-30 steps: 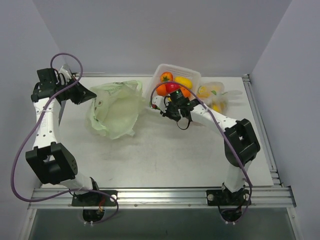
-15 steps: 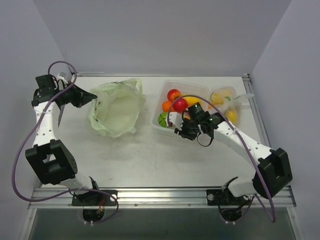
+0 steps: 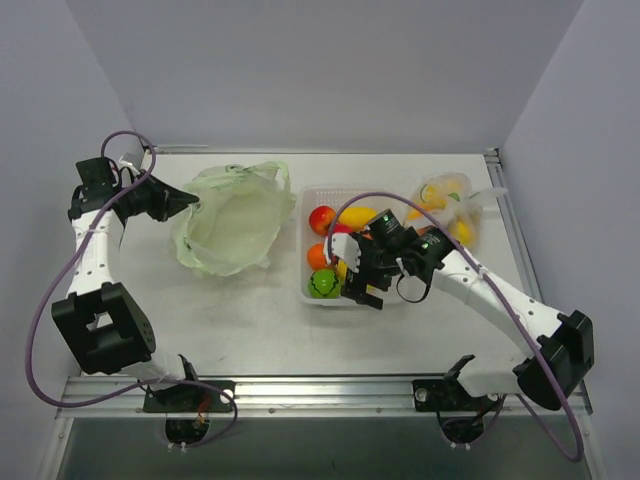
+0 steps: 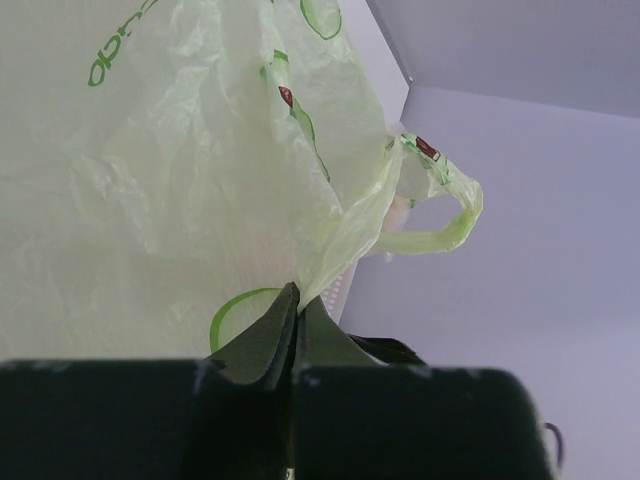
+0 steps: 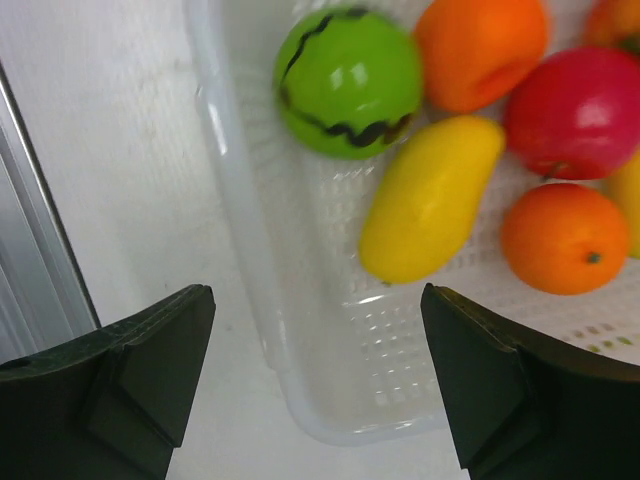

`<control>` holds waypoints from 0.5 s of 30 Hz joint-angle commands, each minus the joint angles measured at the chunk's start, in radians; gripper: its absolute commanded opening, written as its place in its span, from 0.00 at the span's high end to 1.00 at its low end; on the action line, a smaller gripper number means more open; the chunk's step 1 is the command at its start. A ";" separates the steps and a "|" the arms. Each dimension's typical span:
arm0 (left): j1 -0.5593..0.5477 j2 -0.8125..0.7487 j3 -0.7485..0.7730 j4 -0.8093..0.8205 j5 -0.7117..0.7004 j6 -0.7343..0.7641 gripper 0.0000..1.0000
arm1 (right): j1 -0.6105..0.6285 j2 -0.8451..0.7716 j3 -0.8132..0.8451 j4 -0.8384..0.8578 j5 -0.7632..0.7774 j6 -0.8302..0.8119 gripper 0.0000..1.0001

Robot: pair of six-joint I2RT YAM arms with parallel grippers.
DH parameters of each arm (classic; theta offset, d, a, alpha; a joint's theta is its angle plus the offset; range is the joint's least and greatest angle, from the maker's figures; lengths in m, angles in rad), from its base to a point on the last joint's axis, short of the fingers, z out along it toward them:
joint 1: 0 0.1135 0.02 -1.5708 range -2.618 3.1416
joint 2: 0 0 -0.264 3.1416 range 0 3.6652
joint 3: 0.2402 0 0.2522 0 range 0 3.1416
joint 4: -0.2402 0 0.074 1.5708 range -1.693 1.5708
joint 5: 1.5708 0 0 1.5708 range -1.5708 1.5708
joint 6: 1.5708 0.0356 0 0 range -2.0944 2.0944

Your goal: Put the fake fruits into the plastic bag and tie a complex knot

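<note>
Fake fruits (image 5: 430, 200) sit in the white basket (image 5: 240, 230) near the plastic bag (image 3: 232, 220).

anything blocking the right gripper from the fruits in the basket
Nothing visible does. The right gripper is open above the basket rim, and the fruits lie uncovered inside, just past it.

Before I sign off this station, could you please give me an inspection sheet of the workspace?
Surface: white table, no spills seen.
Job's things: green bag open, no fruit seen inside; fruits lie in the white basket.
Clutter: clear bag, something yellow inside, right of the basket.
Pincers: left pincer shut on the bag's rim; right pincer open above the basket's edge.
Cables: a purple cable loops along each arm.
Surroundings: grey walls, metal rail at the near edge.
</note>
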 commanded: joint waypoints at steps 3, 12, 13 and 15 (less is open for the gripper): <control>0.007 -0.045 -0.022 0.076 0.030 -0.027 1.00 | -0.091 0.025 0.190 0.124 -0.033 0.445 0.13; 0.005 -0.046 -0.035 0.100 0.027 -0.046 1.00 | -0.061 0.211 0.210 0.292 0.124 0.852 0.15; 0.005 -0.045 -0.033 0.102 0.027 -0.046 1.00 | -0.056 0.221 0.207 0.295 0.129 0.874 0.14; 0.007 -0.045 -0.031 0.100 0.027 -0.044 1.00 | -0.045 0.246 0.192 0.301 0.150 0.907 0.13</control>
